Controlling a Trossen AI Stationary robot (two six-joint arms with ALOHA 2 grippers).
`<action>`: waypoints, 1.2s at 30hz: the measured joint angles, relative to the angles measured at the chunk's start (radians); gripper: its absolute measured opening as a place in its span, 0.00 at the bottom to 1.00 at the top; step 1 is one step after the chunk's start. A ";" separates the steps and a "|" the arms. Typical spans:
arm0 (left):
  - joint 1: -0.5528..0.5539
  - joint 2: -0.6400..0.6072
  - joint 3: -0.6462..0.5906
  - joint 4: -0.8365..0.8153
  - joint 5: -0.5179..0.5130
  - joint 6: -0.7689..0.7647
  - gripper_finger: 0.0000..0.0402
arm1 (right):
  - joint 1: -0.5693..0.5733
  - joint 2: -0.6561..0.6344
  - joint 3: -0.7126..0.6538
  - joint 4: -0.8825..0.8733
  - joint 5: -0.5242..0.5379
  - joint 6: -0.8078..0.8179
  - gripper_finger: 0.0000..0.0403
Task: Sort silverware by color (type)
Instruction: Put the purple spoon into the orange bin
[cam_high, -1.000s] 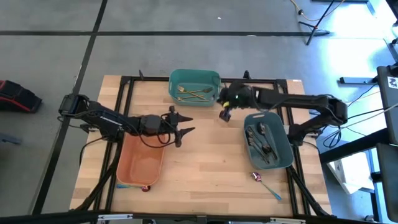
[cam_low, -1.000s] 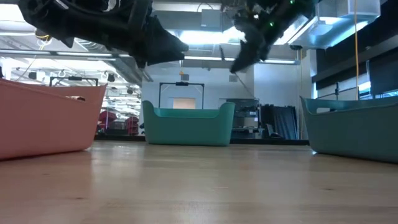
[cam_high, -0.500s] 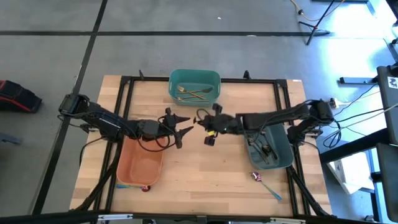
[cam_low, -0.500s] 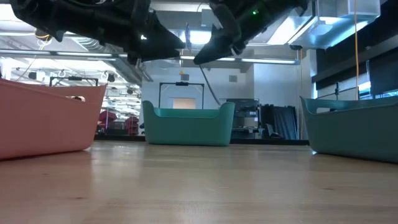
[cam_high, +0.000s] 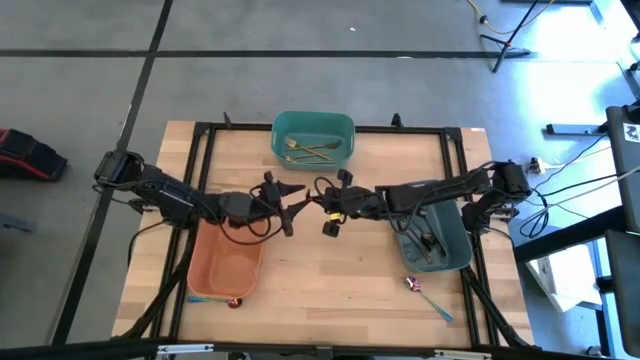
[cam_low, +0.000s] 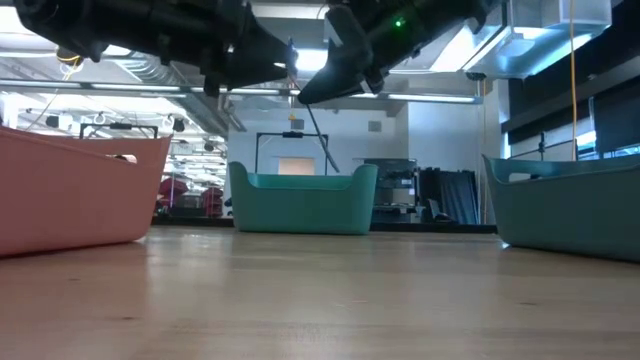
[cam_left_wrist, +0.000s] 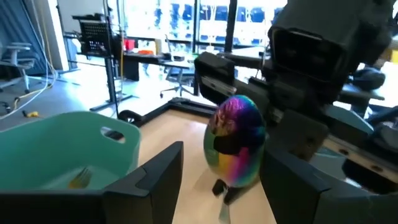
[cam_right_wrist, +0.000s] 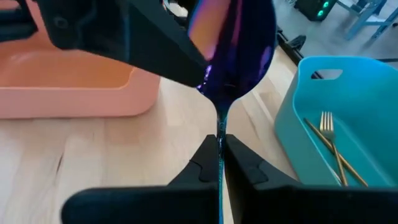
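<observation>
My right gripper (cam_high: 320, 204) reaches over the table's middle, shut on an iridescent purple-blue spoon (cam_left_wrist: 236, 146). My left gripper (cam_high: 302, 199) faces it, open. The spoon's bowl (cam_right_wrist: 239, 43) stands between the left fingers (cam_left_wrist: 160, 180); I cannot tell whether it touches them. Gold forks (cam_high: 312, 151) lie in the teal bin (cam_high: 345, 128). Dark silverware (cam_high: 424, 235) lies in the grey-blue bin (cam_high: 457, 250). Another iridescent spoon (cam_high: 425, 293) lies flat on the table near the near-right corner. My right gripper pinches the spoon's thin handle (cam_right_wrist: 219, 134) between its two fingers (cam_right_wrist: 202, 165). It comes level from the table's right, with the fingers lying across the handle. The spoon is lifted clear of the table, its bowl pointing up, the handle hanging down.
The orange bin (cam_high: 205, 270) sits below the left arm on the table's near left, with a small dark-red thing (cam_high: 235, 302) at its near edge. Bare wood (cam_high: 330, 280) lies between the orange and grey-blue bins.
My right gripper has carried the spoon from beside the teal bin toward the table's left and a little nearer, up to my left gripper. The spoon's bowl has come in between the open left fingers. The left arm has kept almost still.
</observation>
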 joint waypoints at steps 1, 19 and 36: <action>0.006 0.000 0.000 0.008 0.003 0.002 0.49 | 0.000 0.000 0.000 0.007 0.000 -0.003 0.01; 0.026 0.002 -0.001 0.012 0.112 0.088 0.13 | -0.002 0.000 0.000 0.061 -0.099 -0.013 0.01; -0.187 -0.087 0.001 -0.159 0.023 0.040 0.04 | 0.151 -0.130 0.003 -0.091 -0.122 0.037 0.15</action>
